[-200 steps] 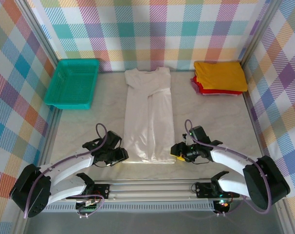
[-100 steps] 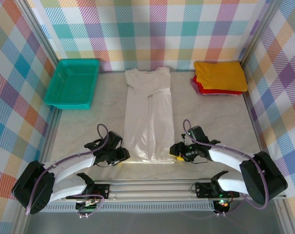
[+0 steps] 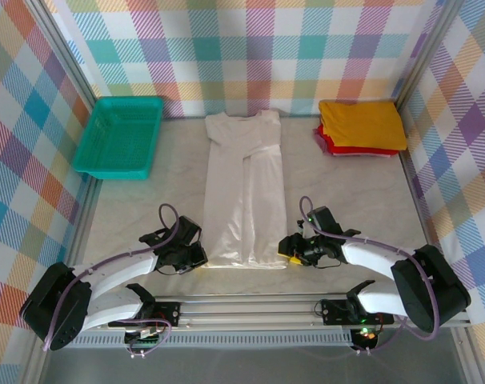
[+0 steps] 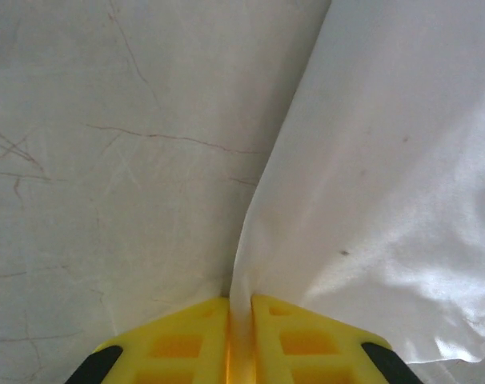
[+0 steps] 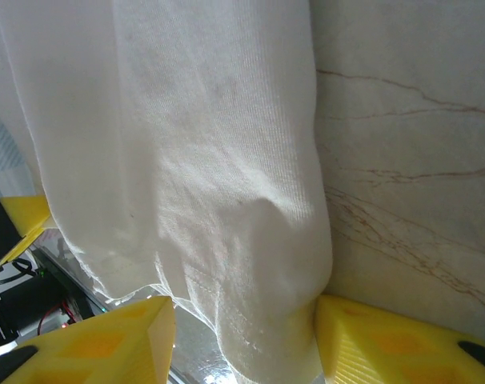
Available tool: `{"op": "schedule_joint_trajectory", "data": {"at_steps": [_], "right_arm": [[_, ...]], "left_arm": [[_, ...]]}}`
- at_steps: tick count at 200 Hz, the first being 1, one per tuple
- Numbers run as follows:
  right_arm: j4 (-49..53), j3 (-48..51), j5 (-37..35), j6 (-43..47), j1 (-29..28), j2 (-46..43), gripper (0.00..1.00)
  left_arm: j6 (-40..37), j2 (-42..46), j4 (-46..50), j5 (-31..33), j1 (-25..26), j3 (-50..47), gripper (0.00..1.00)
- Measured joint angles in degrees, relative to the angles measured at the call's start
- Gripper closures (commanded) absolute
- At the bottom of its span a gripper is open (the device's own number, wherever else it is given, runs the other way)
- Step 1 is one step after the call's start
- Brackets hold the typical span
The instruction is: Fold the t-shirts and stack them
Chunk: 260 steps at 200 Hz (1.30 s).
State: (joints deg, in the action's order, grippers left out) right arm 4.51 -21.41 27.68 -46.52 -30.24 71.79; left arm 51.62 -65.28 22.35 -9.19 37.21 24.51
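Observation:
The white t-shirt [image 3: 244, 188] lies folded into a long strip down the middle of the table, collar at the back. My left gripper [image 3: 201, 258] is at its near left corner. In the left wrist view it [image 4: 240, 328] is shut on a thin fold of the white t-shirt's edge [image 4: 386, 200]. My right gripper [image 3: 286, 250] is at the near right corner. Its jaws [image 5: 242, 344] stand open around the bunched hem of the white t-shirt [image 5: 186, 160], the right finger [image 5: 386, 340] touching the cloth. The mustard-yellow t-shirt [image 3: 362, 124] lies folded on the red t-shirt [image 3: 326, 144] at the back right.
A teal mesh basket [image 3: 118, 136] stands at the back left. Plaid walls close in the marble table [image 3: 146, 208] on three sides. A metal rail [image 3: 250, 308] with both arm bases runs along the near edge.
My left gripper has shut on the white t-shirt's near left edge. My right gripper has crept left onto the near right corner and narrowed slightly.

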Motion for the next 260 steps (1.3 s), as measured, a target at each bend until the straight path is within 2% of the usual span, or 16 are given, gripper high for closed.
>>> {"op": "schedule_joint_trajectory", "data": {"at_steps": [45,68,77,88,109,145,176,217,260], "right_arm": [[-0.66,0.09,1.36,-2.19,-2.82,0.92,0.67],[-1.11,0.09,1.68,-3.58,-3.63,0.92,0.81],[-1.09,0.09,1.6,-3.78,-3.78,0.92,0.8],[-0.83,0.09,1.14,-3.91,-3.89,0.92,0.67],[0.07,-0.09,-0.24,-4.07,-3.93,0.92,0.67],[1.14,-1.2,-1.29,-3.69,-3.93,2.67,1.0],[3.69,-2.56,-2.51,-2.64,-3.98,1.62,1.0],[5.9,-1.7,-4.26,-1.9,-4.96,-5.92,1.0],[10.43,0.0,-7.87,-2.58,-12.55,-10.78,1.0]], "left_arm": [[-0.09,-0.24,-0.07,0.02,0.0,0.07,0.94],[-0.2,-0.24,-0.04,0.02,0.0,0.13,0.98],[-0.2,-0.24,-0.04,0.04,0.0,0.15,0.99],[-0.2,-0.24,-0.04,0.04,0.0,0.15,0.99],[-0.2,-0.24,-0.07,0.07,0.0,0.15,1.0],[-0.33,-0.76,-0.02,0.04,0.0,0.5,1.0],[-1.4,-0.85,0.35,0.11,0.0,0.94,1.0],[-3.19,3.48,-1.51,1.75,1.29,-0.63,1.0],[-1.31,10.38,-0.87,5.9,10.49,-3.32,1.0]]}}
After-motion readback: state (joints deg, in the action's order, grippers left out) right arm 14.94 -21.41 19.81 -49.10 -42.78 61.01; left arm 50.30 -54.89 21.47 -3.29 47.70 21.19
